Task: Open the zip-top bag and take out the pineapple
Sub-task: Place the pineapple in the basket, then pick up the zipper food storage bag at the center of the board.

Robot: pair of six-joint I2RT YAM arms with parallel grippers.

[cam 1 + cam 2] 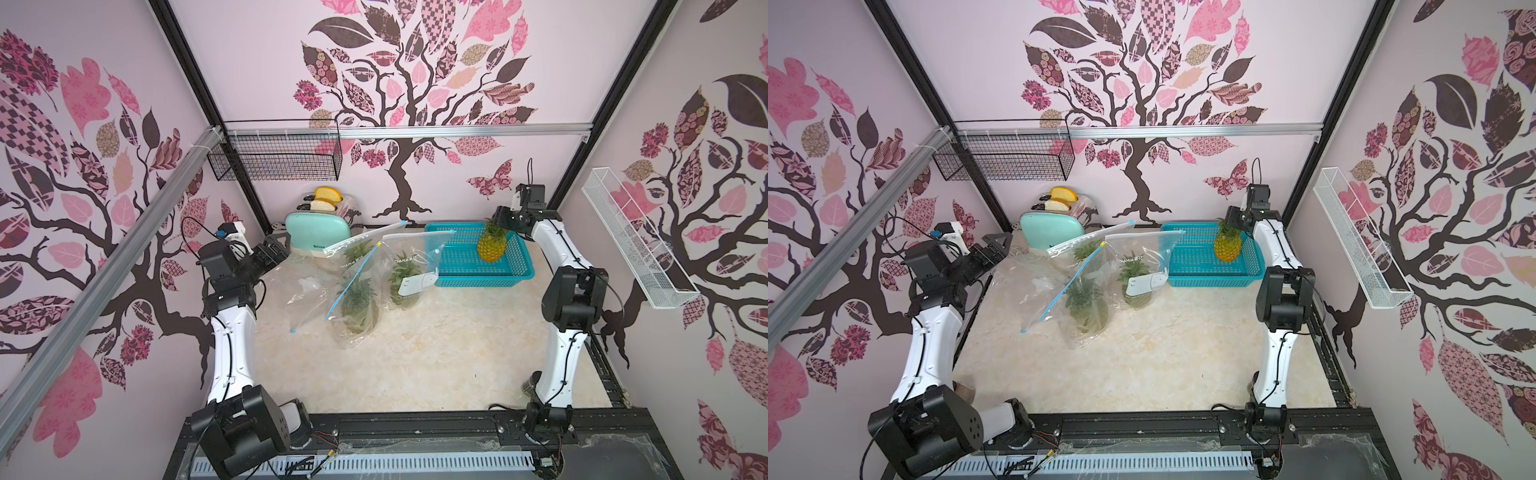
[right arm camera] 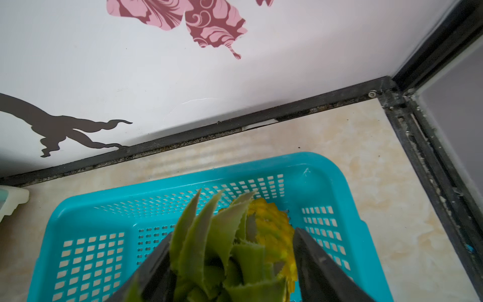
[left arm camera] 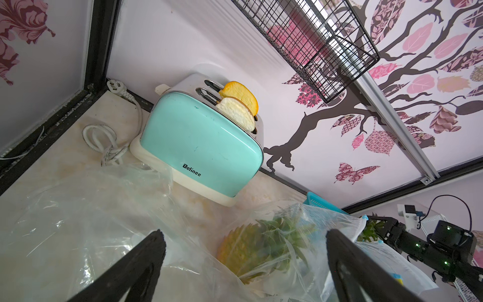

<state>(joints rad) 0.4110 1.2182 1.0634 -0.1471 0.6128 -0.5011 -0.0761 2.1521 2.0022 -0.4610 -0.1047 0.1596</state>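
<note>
The teal basket [image 1: 482, 281] holds one pineapple [image 1: 492, 246], upright and free. An empty zip-top bag [image 1: 307, 291] lies crumpled just below the left fingers. I judge the task not yet done; the pineapple is still to be grasped and lifted.

The right gripper [image 2: 232, 232] reaches down, its fingers parted on both sides of the crown, apparently not pinching it. The left gripper [image 3: 244, 232] is spread wide and holds nothing.

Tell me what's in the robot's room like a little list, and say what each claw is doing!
Loose pineapple: upright in the blue basket
Right gripper: open, jaws either side of its leafy crown
Left gripper: open, holding nothing, beside the bags
Bagged pineapples: at least two in clear zip-top bags, mid-table
Toaster: mint green, by the back wall, two bread slices poking out
</note>
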